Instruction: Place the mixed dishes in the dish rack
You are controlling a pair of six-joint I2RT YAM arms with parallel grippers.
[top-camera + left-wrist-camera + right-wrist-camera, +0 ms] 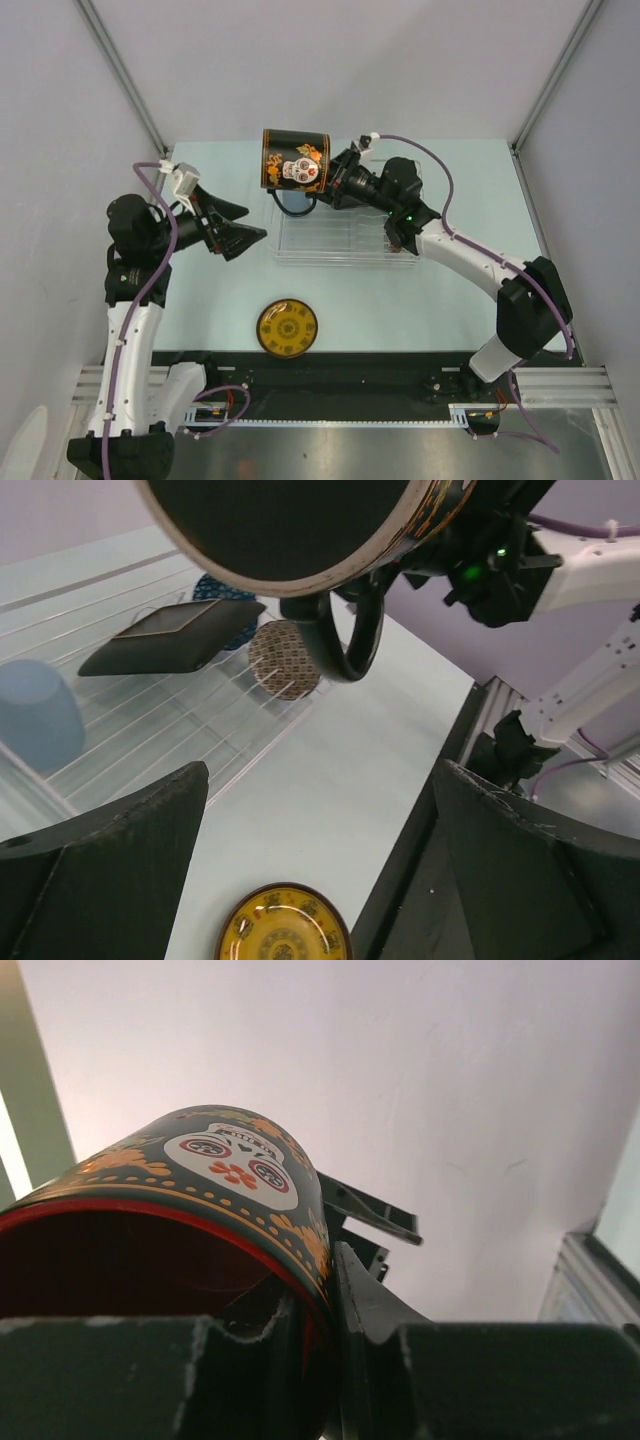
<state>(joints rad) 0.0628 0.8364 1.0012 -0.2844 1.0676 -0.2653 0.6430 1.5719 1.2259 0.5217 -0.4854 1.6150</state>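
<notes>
Right claw (315,1312) was clamped on the rim of the black mug (225,1165): 1 finger inside the mouth, 1 outside against the wall. Mug was off the surface (400,310), lying sideways in the air, skull print up in the top view. It sat over the far-left corner of the dish rack (340,242), handle hanging down toward the rack in the left wrist view.

Left claw (255,222) was wide open and held nothing. It hung left of the rack, apart from it, pointing at the mug.

In the rack I saw:
- light-blue cup (35,715) at the left end, partly under the mug from above
- square black plate (175,635), tilted on the ribs
- blue-patterned bowl (215,587), mostly hidden behind the plate
- 1 round checkered piece (285,660) standing on edge just beside the plate; couldn't tell what it was

Yellow saucer (287,328) lay flat on the surface, near side of the rack, well apart from both claws.
</notes>
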